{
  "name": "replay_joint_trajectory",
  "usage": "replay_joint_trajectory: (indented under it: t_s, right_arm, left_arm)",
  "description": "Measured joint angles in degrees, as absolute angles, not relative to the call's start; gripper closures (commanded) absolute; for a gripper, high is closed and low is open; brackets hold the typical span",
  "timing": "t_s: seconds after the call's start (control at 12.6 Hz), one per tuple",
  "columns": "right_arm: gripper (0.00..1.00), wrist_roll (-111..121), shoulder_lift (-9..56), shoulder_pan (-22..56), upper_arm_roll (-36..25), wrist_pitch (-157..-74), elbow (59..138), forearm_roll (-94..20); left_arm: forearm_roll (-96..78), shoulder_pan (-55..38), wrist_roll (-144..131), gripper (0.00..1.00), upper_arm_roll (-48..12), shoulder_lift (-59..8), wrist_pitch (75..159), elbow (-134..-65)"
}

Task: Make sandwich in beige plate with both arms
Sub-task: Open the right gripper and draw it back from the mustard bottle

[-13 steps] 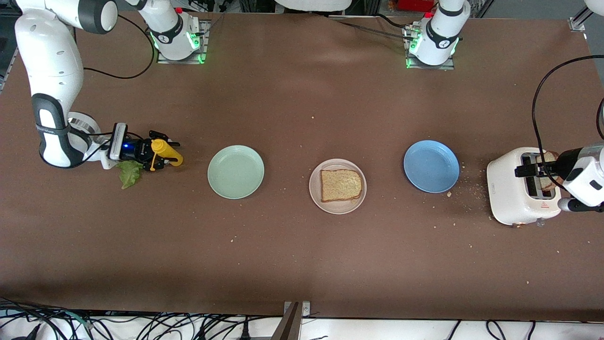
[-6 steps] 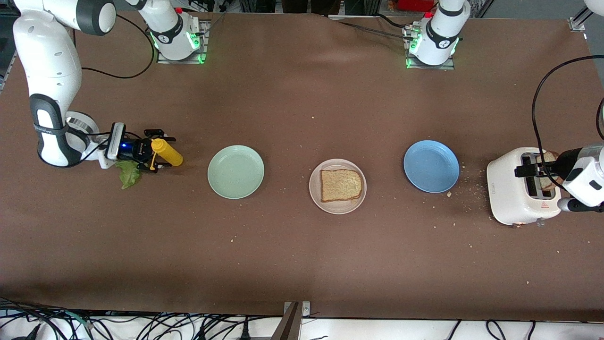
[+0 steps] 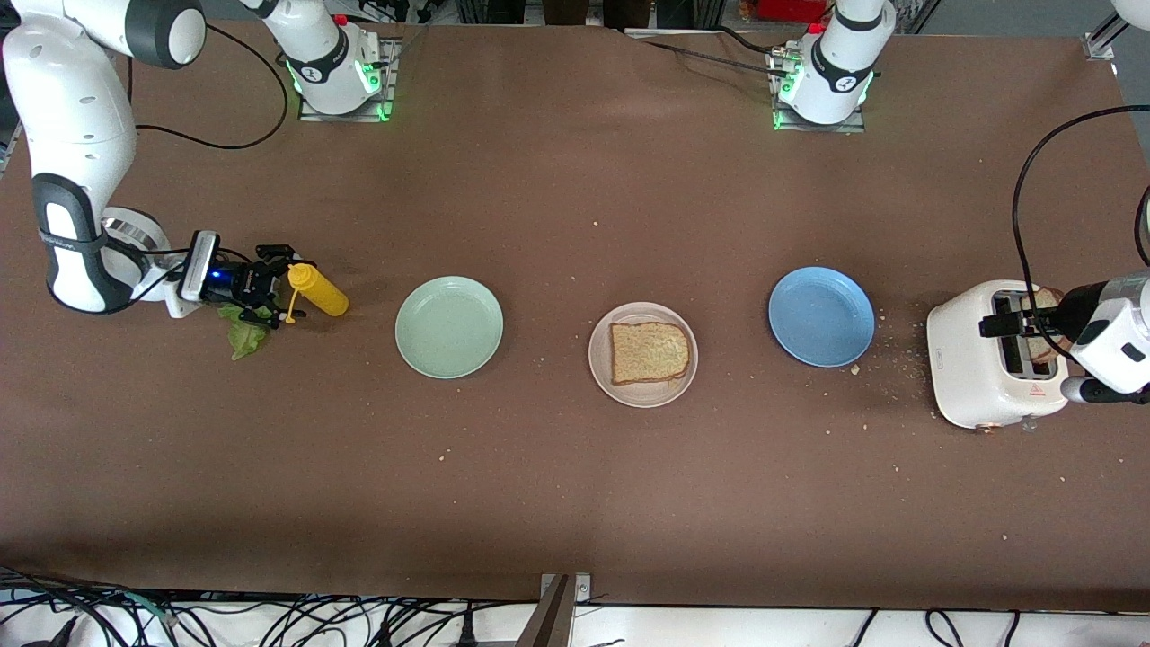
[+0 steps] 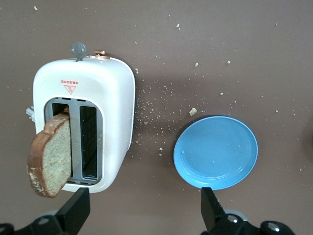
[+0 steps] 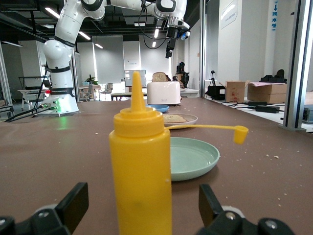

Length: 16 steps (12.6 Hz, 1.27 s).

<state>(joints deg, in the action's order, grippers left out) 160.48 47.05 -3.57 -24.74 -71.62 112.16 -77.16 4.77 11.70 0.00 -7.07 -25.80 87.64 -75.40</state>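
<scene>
One brown toast slice lies flat on the beige plate at mid-table. A second slice sticks up out of the white toaster at the left arm's end. My left gripper hangs open over the toaster, its fingers empty. A green lettuce leaf lies on the table at the right arm's end, partly under my right gripper. That gripper is open, and its fingers stand clear of an upright yellow squeeze bottle.
A mint-green plate sits between the yellow bottle and the beige plate. A blue plate lies between the beige plate and the toaster. Crumbs are scattered around the toaster, and a black cable loops above it.
My right gripper has opened, let go of the yellow bottle and drawn back toward the right arm's end of the table. The bottle stays standing. The left arm has not moved.
</scene>
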Motion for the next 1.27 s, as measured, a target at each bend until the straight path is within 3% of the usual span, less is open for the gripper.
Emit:
replay_joint_trajectory:
  t_s: [0.4,0.87,1.27]
  right_arm:
    - [0.00,157.28,47.05,-7.81,-26.16,-71.41,105.76,-69.08]
    - [0.00,142.43,46.54,-7.57,-30.22,-67.52,86.71,-62.13]
    - [0.00,121.45,43.32,-7.37,-32.16,-66.11,76.61,-58.99]
  left_arm:
    - [4.77,11.68,-0.47,0.00,-7.08,-25.82,87.64,-75.40]
    - [4.77,11.64,-0.60,0.00,-7.12,-25.83,87.64,-75.40]
    - [4.77,11.63,-0.65,0.00,-7.15,-25.84,87.64,-75.40]
